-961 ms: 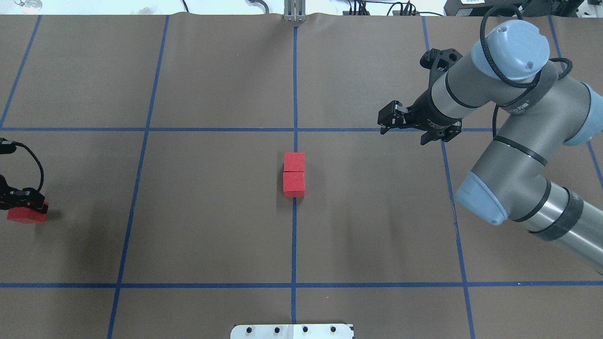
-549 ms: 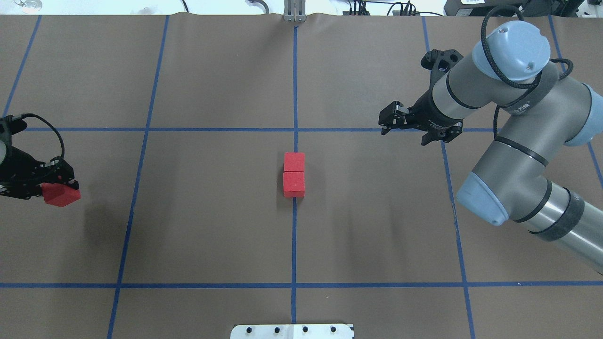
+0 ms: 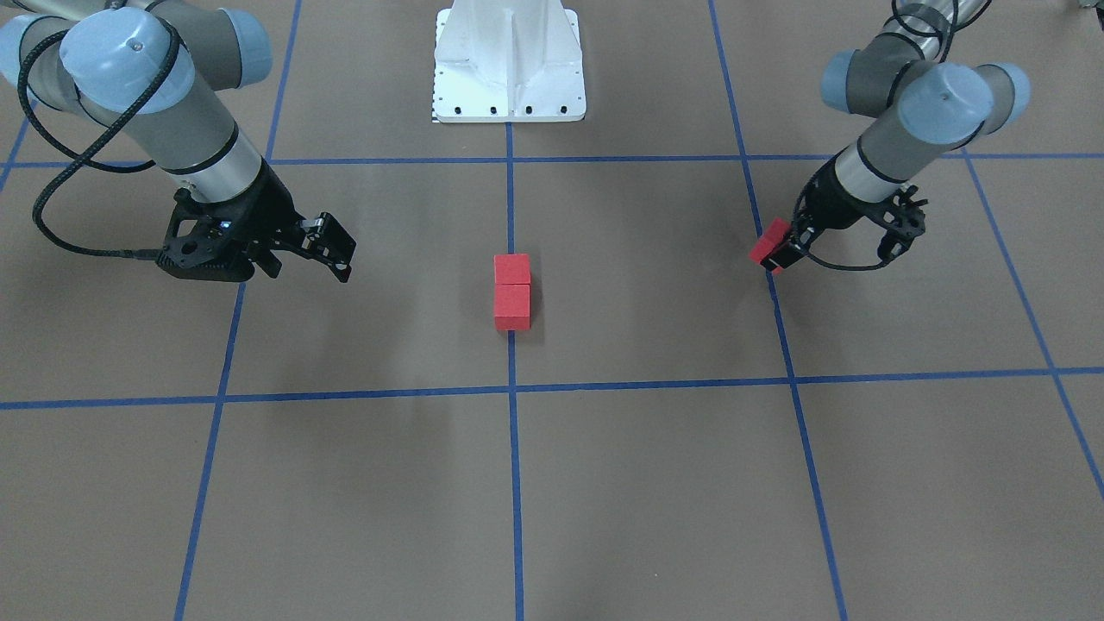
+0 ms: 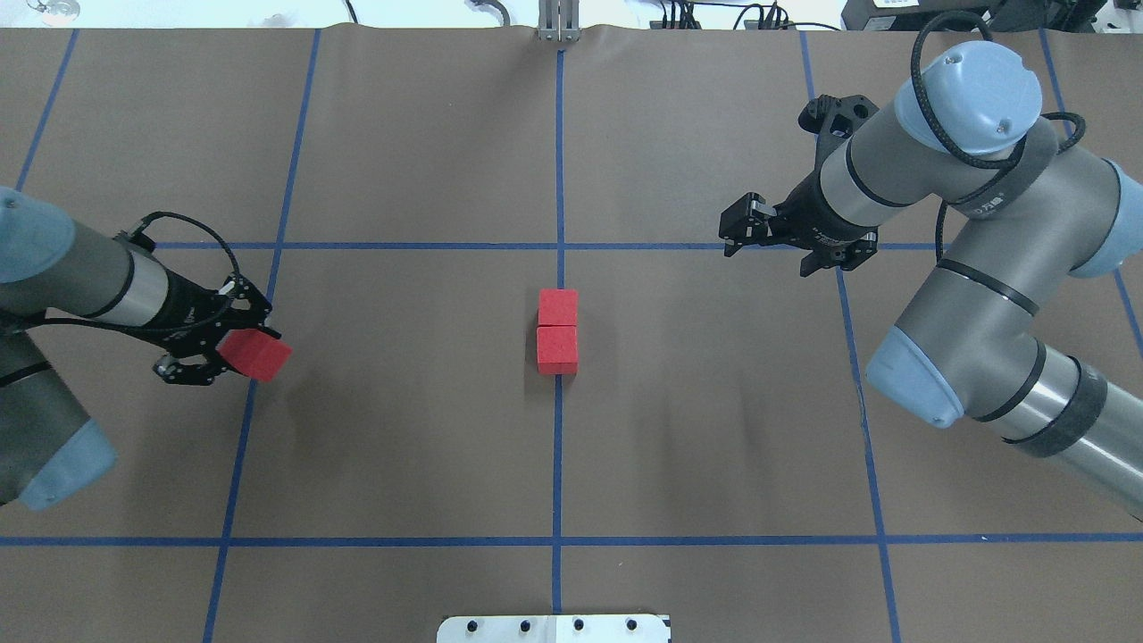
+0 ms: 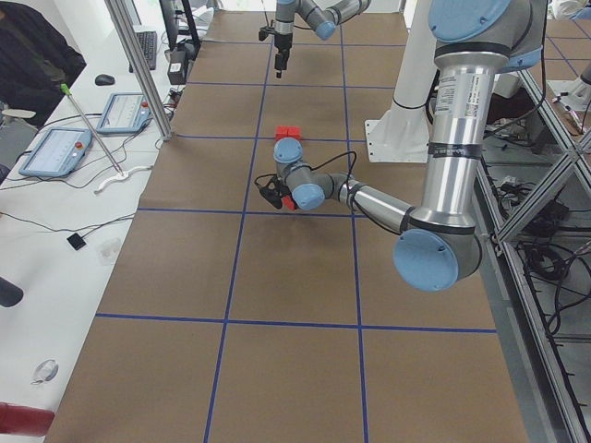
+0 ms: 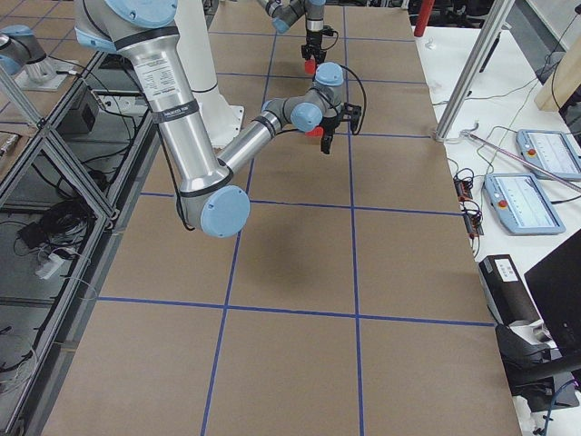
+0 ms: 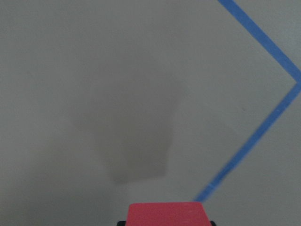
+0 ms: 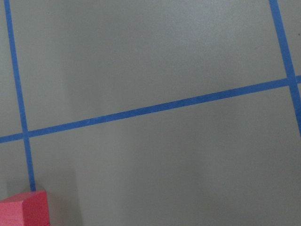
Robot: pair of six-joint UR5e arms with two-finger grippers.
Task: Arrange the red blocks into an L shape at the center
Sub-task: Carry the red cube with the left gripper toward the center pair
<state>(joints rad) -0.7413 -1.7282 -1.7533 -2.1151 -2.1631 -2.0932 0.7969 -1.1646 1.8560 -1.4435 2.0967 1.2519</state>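
Two red blocks (image 4: 558, 307) (image 4: 557, 349) lie touching in a straight row on the middle vertical tape line at the center (image 4: 557, 429); they also show in the front view (image 3: 511, 268) (image 3: 511, 307). My left gripper (image 4: 239, 350) is shut on the third red block (image 4: 257, 355) and holds it tilted above the table, well left of the row. That block fills the bottom edge of the left wrist view (image 7: 168, 214). My right gripper (image 4: 734, 230) is open and empty, hovering up and to the right of the row.
The white robot base plate (image 4: 554, 628) sits at the near edge. A metal bracket (image 4: 559, 27) stands at the far edge on the middle line. Blue tape lines grid the brown surface. Desks with tablets (image 5: 65, 148) flank the table's far side.
My left gripper has carried the third red block from the table's left edge to the right, toward the center. The right arm has barely moved.
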